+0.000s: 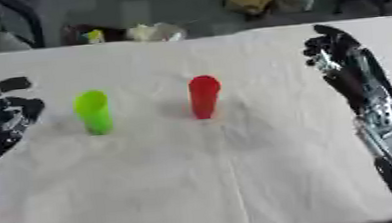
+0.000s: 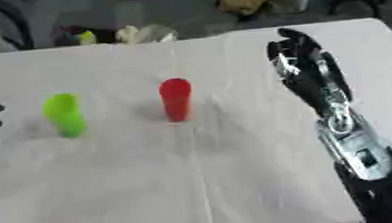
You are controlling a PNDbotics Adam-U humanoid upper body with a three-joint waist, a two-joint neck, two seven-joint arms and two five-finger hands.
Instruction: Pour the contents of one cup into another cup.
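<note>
A green cup (image 1: 93,111) stands upright on the white tablecloth, left of centre. A red cup (image 1: 204,96) stands upright to its right, a short gap between them. My left hand (image 1: 5,116) hovers at the left edge, a little left of the green cup, fingers relaxed and apart, holding nothing. My right hand (image 2: 298,61) reaches in from the right, well to the right of the red cup, fingers bent and curling inward to the left, holding nothing. What the cups contain is not visible.
The table (image 1: 196,183) is covered by a creased white cloth and its far edge runs across the top. Beyond that edge lie blurred items on the floor, yellow and white ones (image 1: 145,32) among them.
</note>
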